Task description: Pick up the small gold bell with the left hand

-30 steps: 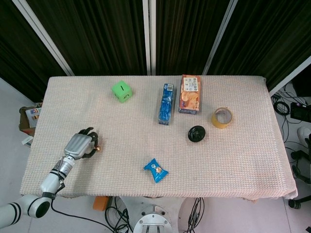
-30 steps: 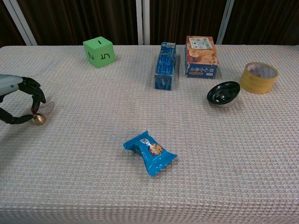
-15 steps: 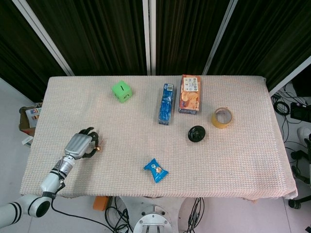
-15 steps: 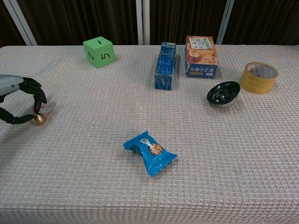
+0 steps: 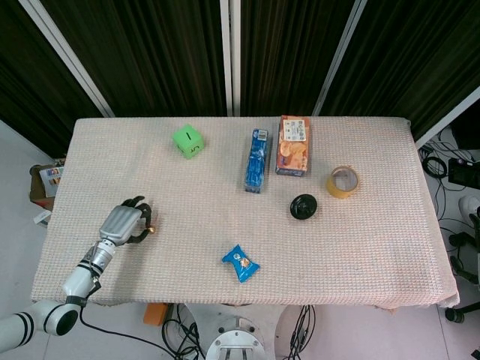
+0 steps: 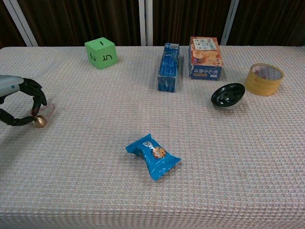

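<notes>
The small gold bell with a thin red loop is at the table's left side, also seen as the bell in the head view. My left hand curls around it, and the bell is pinched between the thumb and fingertips, low over the cloth. From above, the left hand reaches in from the near left corner. Whether the bell still touches the cloth I cannot tell. My right hand shows in neither view.
A green cube stands at the back left. A blue carton, an orange snack box, a black bowl and a tape roll lie at the back right. A blue snack packet lies in the middle front.
The left hand, with the bell between its fingertips, has stayed where it was. Everything else stays put.
</notes>
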